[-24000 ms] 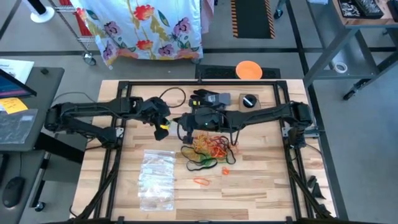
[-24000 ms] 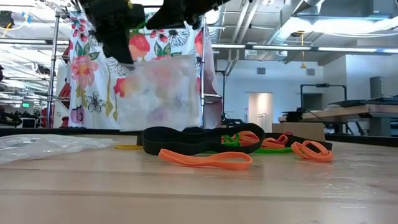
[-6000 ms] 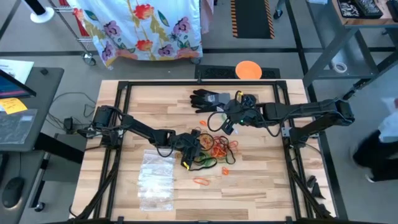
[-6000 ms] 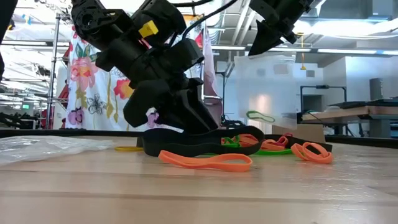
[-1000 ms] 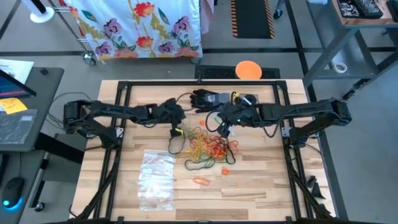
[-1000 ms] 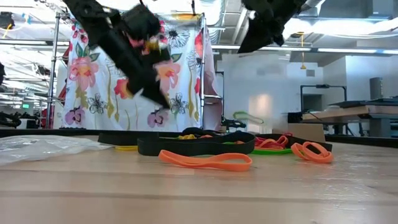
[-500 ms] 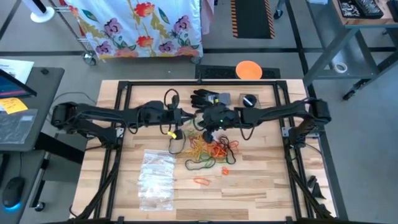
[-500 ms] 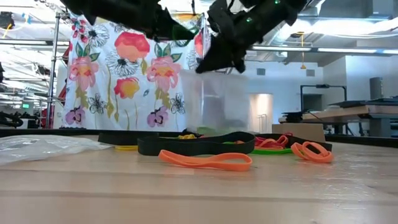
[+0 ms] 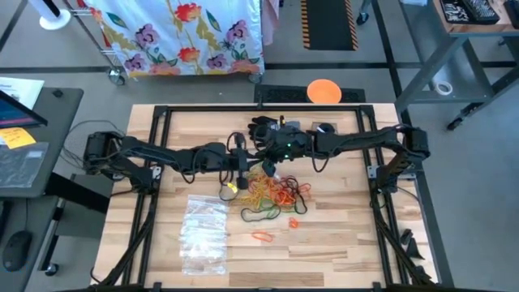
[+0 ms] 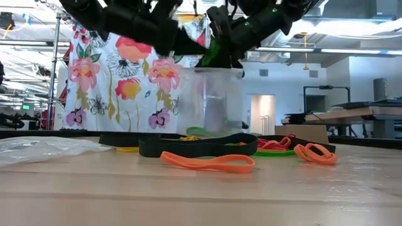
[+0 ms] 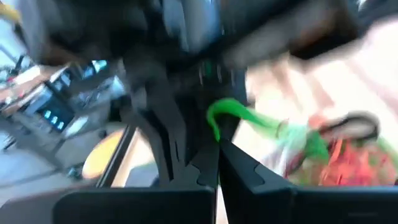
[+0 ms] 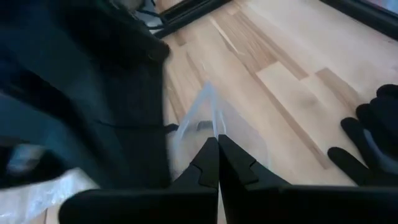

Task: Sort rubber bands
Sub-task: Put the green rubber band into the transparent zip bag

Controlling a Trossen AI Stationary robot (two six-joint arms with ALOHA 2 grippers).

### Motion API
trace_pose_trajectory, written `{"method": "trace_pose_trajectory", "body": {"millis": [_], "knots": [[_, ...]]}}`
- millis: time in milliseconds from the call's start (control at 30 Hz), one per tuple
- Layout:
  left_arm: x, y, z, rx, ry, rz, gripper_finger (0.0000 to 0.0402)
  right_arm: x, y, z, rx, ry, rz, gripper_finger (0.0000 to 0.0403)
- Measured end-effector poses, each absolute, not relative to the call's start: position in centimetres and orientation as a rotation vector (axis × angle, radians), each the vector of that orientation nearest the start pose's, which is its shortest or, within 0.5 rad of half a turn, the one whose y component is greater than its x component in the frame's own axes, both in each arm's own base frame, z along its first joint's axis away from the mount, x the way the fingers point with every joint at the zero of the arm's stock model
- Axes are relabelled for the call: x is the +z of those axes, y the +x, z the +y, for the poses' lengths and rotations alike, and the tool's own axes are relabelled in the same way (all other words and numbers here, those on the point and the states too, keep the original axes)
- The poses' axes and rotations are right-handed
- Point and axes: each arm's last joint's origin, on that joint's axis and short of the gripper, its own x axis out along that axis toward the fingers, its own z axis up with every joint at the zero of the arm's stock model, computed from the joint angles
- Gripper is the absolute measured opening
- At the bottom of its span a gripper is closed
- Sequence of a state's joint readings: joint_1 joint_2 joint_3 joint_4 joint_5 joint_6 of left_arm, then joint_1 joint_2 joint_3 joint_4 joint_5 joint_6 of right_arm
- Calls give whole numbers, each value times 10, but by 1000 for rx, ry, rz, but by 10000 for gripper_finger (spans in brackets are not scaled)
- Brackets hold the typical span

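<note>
A clear plastic bag [image 10: 210, 100] hangs above the table's middle with green rubber bands [image 10: 202, 131] in its bottom. My right gripper [image 9: 271, 153] is shut on the bag's top. My left gripper [image 9: 243, 159] comes level from the left, shut, with a green rubber band [image 11: 261, 124] at its tips by the bag's mouth. Below them the pile of rubber bands [image 9: 272, 193] lies on the wood, in orange, yellow, green, red and black. A loose orange band [image 10: 207, 162] and a black one [image 10: 195, 145] lie nearer. My left gripper seems to pinch the green rubber band by one end [image 11: 213, 119] between its two fingertips, coming level from the table's left. The band hangs clear of the table and trails toward the bag; blur hides the exact contact. My right gripper pinches the bag's upper edge [image 12: 208, 118] between its two fingers, slanting down from the table's right. The bag hangs upright below them, with its bottom just above the pile.
A black glove [image 9: 263, 127] and a small black knob [image 9: 324, 130] lie at the far edge. Flat clear bags [image 9: 203, 235] lie near left. A lone orange band [image 9: 262, 237] lies toward the near edge. A dark frame [image 9: 154, 162] borders the table.
My left gripper has gone toward the table's right and tipped up from pointing down to nearly level. My right gripper has gone right and down with the bag. The two now meet above the pile's far side, and the hanging bag has moved right in the low view.
</note>
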State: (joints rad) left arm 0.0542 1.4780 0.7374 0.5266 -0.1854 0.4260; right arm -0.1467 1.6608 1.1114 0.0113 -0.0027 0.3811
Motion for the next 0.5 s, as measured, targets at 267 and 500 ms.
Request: {"method": "trace_pose_trajectory", "body": {"millis": [267, 500], "knots": [[218, 307, 24, 267, 453, 359, 0, 245, 360, -61, -260, 428, 485, 0], [211, 303, 31, 318, 433, 439, 0, 246, 360, -59, -244, 453, 478, 0]]}}
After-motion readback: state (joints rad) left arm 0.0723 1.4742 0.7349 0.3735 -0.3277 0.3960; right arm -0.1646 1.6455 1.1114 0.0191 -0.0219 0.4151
